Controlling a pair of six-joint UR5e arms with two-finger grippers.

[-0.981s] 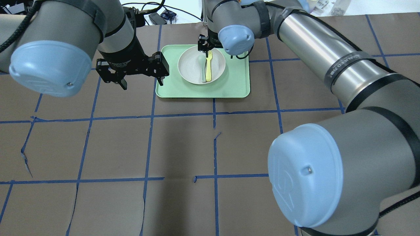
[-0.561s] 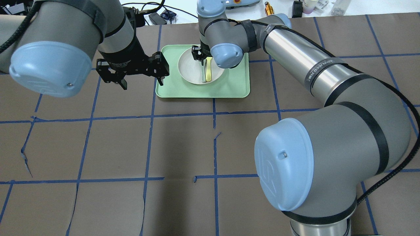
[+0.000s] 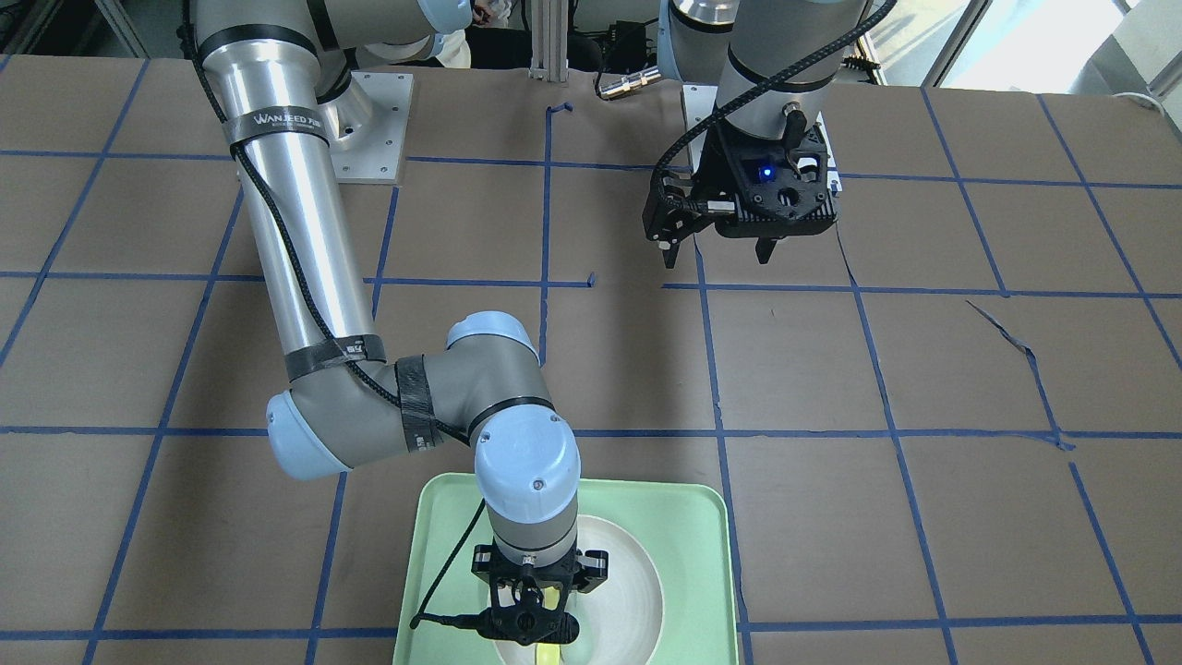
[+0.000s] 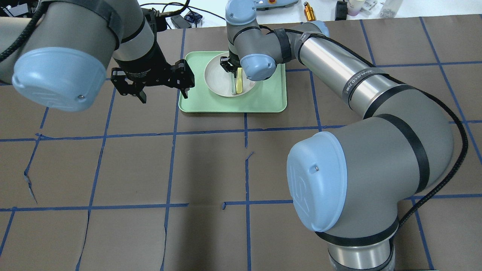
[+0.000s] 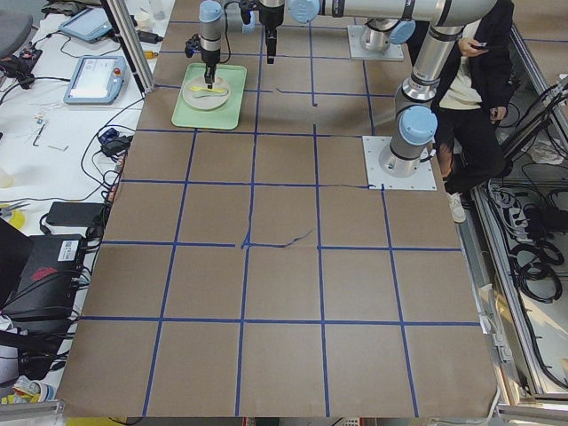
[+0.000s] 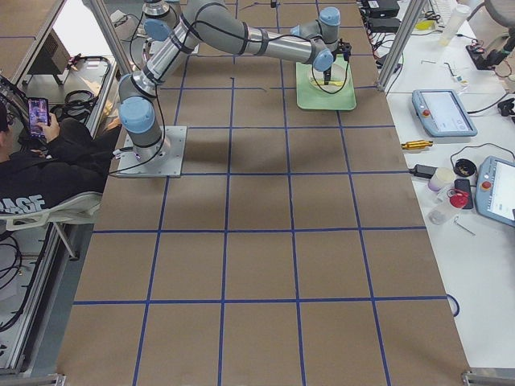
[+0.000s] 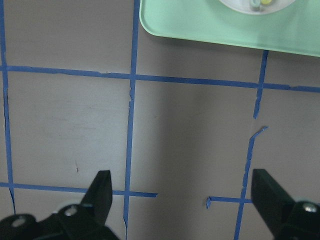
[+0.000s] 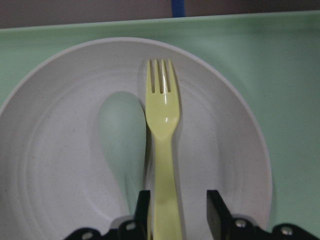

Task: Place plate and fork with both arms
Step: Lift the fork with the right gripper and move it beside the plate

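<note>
Lower than a moment ago, the right gripper (image 8: pixel 177 212) now reaches into the plate (image 8: pixel 60 150). At the left, the left gripper (image 4: pixel 163 94) hangs spread wide and empty beside the tray (image 4: pixel 271 94). Inside the plate the fork (image 8: pixel 161 125) lies by the spoon (image 8: pixel 120 135), its handle between the right gripper's parted fingers (image 8: pixel 216 212).

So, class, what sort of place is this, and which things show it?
Probably a robotics lab: the left arm and right arm bolted onto a tape-gridded table, with teach pendants on the side bench.
</note>
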